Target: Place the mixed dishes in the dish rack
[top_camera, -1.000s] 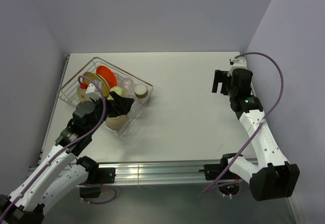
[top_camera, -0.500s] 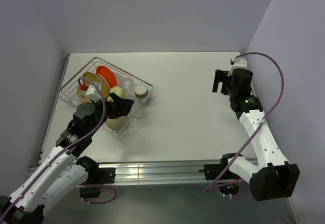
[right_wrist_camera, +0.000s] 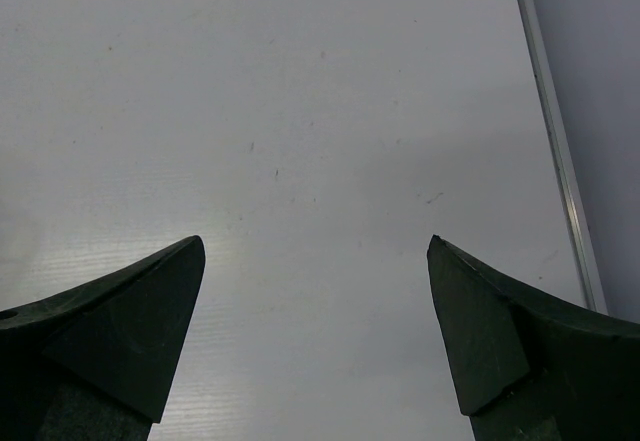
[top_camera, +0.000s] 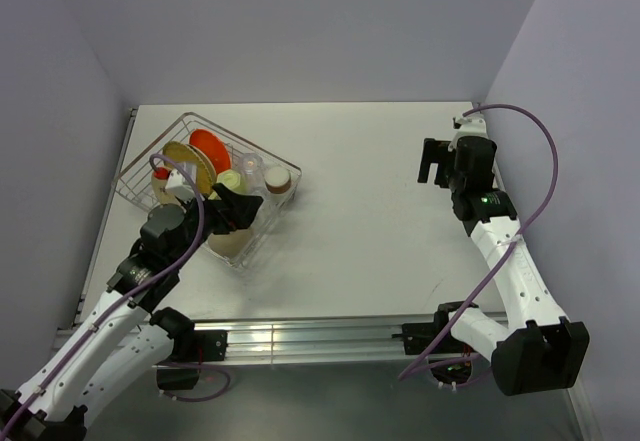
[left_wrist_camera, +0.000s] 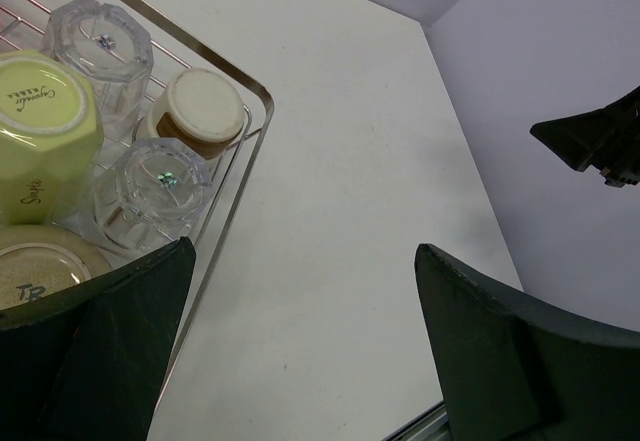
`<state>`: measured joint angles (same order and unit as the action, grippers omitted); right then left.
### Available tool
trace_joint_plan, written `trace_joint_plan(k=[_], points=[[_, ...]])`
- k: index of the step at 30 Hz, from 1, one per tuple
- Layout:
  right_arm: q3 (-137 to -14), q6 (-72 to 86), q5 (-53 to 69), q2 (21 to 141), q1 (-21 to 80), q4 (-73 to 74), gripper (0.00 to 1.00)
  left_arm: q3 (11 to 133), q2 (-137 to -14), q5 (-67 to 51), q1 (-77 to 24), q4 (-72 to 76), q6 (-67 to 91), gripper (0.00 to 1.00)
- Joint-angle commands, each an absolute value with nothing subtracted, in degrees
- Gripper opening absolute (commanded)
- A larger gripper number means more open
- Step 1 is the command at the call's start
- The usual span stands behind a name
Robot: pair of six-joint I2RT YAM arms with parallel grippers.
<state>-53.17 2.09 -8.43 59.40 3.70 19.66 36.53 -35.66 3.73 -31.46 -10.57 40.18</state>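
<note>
My left hand (left_wrist_camera: 305, 251) hovered wide and empty; lowering carelessly could have struck the clear glass (left_wrist_camera: 155, 189) at nine o'clock.

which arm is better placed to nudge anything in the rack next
Left. The left gripper hangs open at the rack's corner beside the glasses; the right gripper sits far off across the table.

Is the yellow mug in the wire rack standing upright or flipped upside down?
Upside down: the pale yellow mug shows its flat base with printed lettering, facing up, inside the dish rack; no opening shows.
</note>
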Motion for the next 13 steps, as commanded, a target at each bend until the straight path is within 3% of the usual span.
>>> trace_joint_plan(k=[1,13], points=[[-53.0,2.6,-9.8,58.7,3.3,17.0,1.00,36.1,-34.8,3.3,-31.4,-9.0,41.1,0.99],[-52.0,1.9,-12.7,58.1,3.3,15.9,0.99,36.1,-35.2,3.3,-31.4,-8.8,41.0,0.99]])
